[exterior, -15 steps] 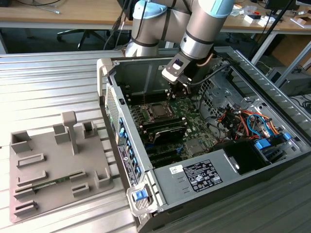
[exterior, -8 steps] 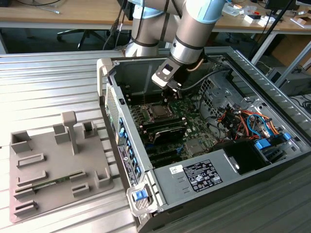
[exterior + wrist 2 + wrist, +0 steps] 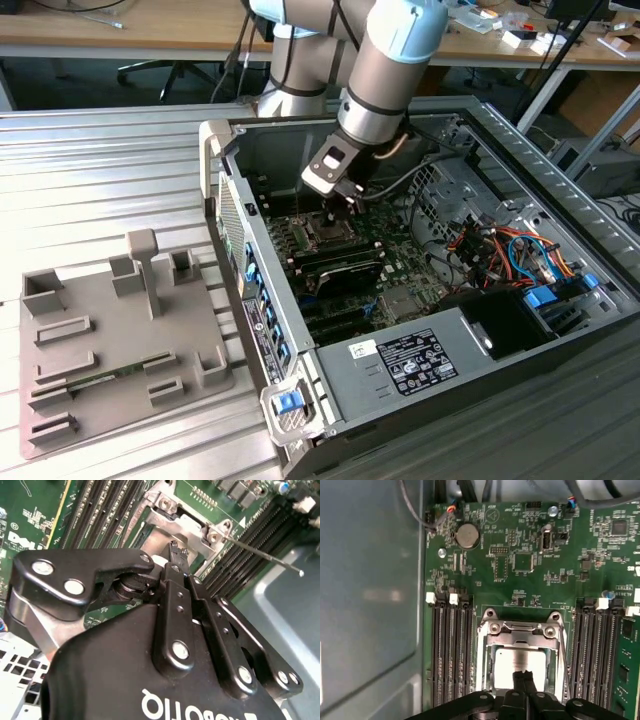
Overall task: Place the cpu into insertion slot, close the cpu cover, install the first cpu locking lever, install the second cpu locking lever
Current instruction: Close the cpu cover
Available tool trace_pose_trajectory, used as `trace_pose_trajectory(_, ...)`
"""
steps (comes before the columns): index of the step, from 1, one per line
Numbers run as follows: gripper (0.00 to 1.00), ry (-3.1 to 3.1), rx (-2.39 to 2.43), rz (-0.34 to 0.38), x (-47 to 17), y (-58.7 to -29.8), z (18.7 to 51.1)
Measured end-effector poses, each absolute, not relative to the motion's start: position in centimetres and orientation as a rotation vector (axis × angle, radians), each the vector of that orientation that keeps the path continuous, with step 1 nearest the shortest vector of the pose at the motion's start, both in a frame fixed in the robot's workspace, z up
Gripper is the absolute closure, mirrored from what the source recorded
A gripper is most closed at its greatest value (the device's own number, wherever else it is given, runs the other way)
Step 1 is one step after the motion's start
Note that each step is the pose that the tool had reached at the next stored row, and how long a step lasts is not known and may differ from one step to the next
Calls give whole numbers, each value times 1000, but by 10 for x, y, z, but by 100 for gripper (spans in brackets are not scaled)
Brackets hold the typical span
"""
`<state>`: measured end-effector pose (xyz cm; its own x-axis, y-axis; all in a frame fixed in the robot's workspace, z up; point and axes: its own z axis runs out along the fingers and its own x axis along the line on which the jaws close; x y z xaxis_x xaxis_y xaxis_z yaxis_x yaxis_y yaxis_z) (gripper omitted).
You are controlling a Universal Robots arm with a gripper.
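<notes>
In the exterior view my gripper (image 3: 345, 207) hangs inside the open computer case, just above the insertion slot (image 3: 325, 232) on the green motherboard (image 3: 395, 262). In the first wrist view the cpu (image 3: 512, 660) lies in the socket, its pale metal face showing through the cut-out of the silver cpu cover (image 3: 520, 639), which lies over it. My gripper (image 3: 524, 676) is shut, its black tips together over the cpu's face, with nothing seen between them. In the second wrist view my gripper (image 3: 176, 552) sits at the cover (image 3: 175, 527), and a thin locking lever (image 3: 265, 556) sticks out free beside the socket.
Black memory slots (image 3: 451, 650) flank the socket on both sides. The case wall (image 3: 370, 595) stands close by, and cable bundles (image 3: 500, 245) fill the exterior view's right of the case. A grey fixture tray (image 3: 110, 340) lies on the ribbed table at the exterior view's left.
</notes>
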<state>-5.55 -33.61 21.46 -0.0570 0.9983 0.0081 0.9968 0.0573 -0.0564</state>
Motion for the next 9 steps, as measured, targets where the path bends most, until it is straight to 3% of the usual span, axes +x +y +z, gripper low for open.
trace_pose_trajectory(9,89,-2281,-2089,50,-68,-336,207)
